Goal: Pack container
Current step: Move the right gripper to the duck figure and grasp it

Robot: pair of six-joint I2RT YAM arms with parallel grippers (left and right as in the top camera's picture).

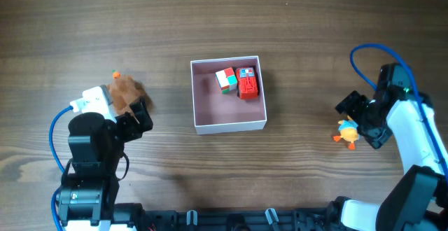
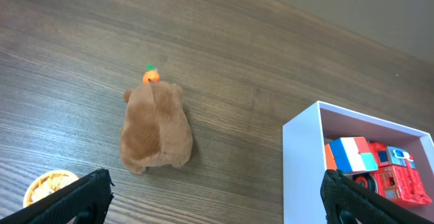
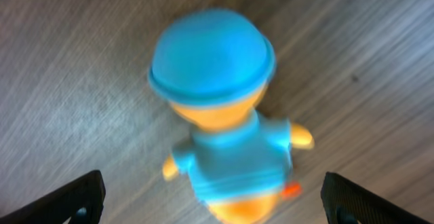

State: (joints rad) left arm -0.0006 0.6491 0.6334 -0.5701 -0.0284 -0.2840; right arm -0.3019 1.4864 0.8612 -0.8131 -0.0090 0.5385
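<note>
The container (image 1: 231,125) is a square white box with a pink floor at the table's middle; its white wall shows in the left wrist view (image 2: 303,163). A red toy (image 1: 248,87) and a multicoloured cube (image 1: 225,79) lie inside. A brown plush animal (image 1: 124,87) with an orange bit lies left of the box, also in the left wrist view (image 2: 156,125). My left gripper (image 2: 215,200) is open high above the table. An orange duck figure in blue (image 1: 347,132) lies on the right, filling the right wrist view (image 3: 224,122). My right gripper (image 3: 213,200) is open around it.
A small round tan object (image 2: 46,185) sits at the lower left edge of the left wrist view, beside the left finger. Blue cables loop off both arms. The table is dark wood planks.
</note>
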